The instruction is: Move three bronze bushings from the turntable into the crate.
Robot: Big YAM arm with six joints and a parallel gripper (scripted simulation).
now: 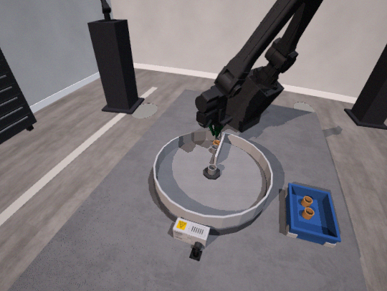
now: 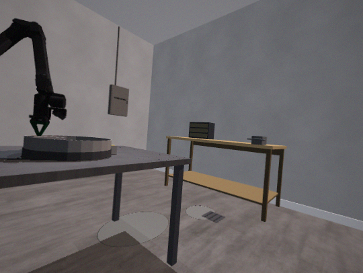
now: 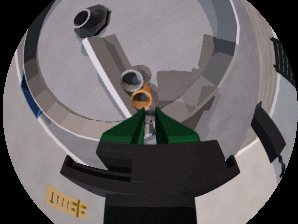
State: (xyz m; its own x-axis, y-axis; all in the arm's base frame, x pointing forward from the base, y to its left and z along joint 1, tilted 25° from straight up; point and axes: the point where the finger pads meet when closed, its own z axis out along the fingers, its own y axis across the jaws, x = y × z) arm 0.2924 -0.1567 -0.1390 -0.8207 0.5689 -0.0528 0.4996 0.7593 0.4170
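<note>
The round turntable (image 1: 213, 175) has a white rim, a dark hub (image 1: 212, 171) and a radial vane. One bronze bushing (image 1: 216, 142) sits beside the vane near the far rim, with a grey bushing (image 1: 212, 148) touching it on the hub side. In the wrist view the bronze bushing (image 3: 141, 100) lies just ahead of the fingertips, and the grey bushing (image 3: 131, 80) just beyond it. My gripper (image 1: 215, 133) (image 2: 39, 132) hangs just above the bronze bushing, its green fingers slightly apart at the tips with nothing between them (image 3: 150, 125). The blue crate (image 1: 312, 213) holds two bronze bushings (image 1: 307, 201) (image 1: 308, 213).
A white control box (image 1: 190, 230) sits in front of the turntable. A black pillar (image 1: 115, 61) stands at the back left, another (image 1: 373, 93) at the right. A wooden bench (image 2: 225, 144) stands across the room.
</note>
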